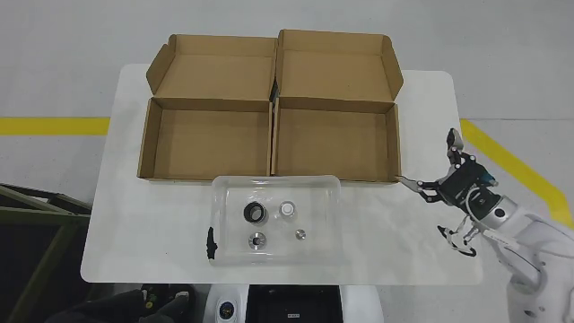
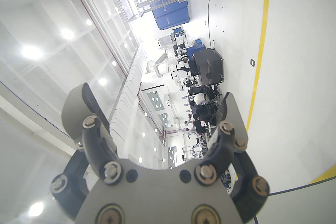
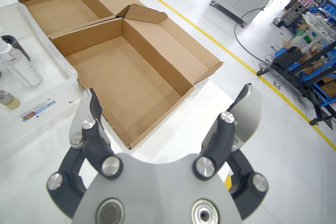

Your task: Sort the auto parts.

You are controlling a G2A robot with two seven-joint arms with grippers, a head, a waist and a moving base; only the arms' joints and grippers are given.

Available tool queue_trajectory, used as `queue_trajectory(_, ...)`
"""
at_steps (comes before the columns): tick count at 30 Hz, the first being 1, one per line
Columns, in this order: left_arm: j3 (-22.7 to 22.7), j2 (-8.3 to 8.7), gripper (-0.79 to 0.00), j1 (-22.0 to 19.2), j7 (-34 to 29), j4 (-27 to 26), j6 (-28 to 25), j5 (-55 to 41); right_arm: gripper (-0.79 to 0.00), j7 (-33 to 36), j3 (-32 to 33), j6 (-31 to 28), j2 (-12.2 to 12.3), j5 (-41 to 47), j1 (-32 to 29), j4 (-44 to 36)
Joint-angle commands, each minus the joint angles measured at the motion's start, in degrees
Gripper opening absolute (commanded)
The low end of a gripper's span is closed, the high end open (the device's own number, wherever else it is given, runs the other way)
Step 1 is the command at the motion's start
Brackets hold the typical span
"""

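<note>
A clear plastic tray [image 1: 224, 199] stands at the table's front middle, holding a black ring [image 1: 254, 212], a white bottle [image 1: 288, 208], a round metal part [image 1: 258, 240] and a small silver part [image 1: 300, 233]. Behind it lie two open cardboard boxes, the left box [image 1: 206, 142] and the right box [image 1: 334, 142], both empty. My right gripper [image 1: 432, 163] hovers open just off the right box's front right corner, holding nothing. In the right wrist view the right gripper [image 3: 169, 93] faces the near box [image 3: 126, 70], with the bottle [image 3: 18, 62] in the tray [image 3: 68, 72]. My left gripper [image 2: 157, 96] is open and empty, aimed at the room.
A small black item [image 1: 211, 244] lies on the white table [image 1: 126, 224] by the tray's front left corner. Both box lids stand open at the back. Yellow floor lines run beside the table.
</note>
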Motion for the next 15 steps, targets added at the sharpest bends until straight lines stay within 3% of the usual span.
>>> queue_trajectory(1,0.00,0.00,0.000,0.00,0.00,0.00,0.00,0.00,0.000,1.59,-1.48,-1.49,0.17,0.41,0.99,0.31)
queue_trajectory(15,0.00,0.00,0.000,0.00,0.00,0.00,0.00,0.00,0.000,12.24,-16.58,-8.76,0.88,7.62,10.55,3.51)
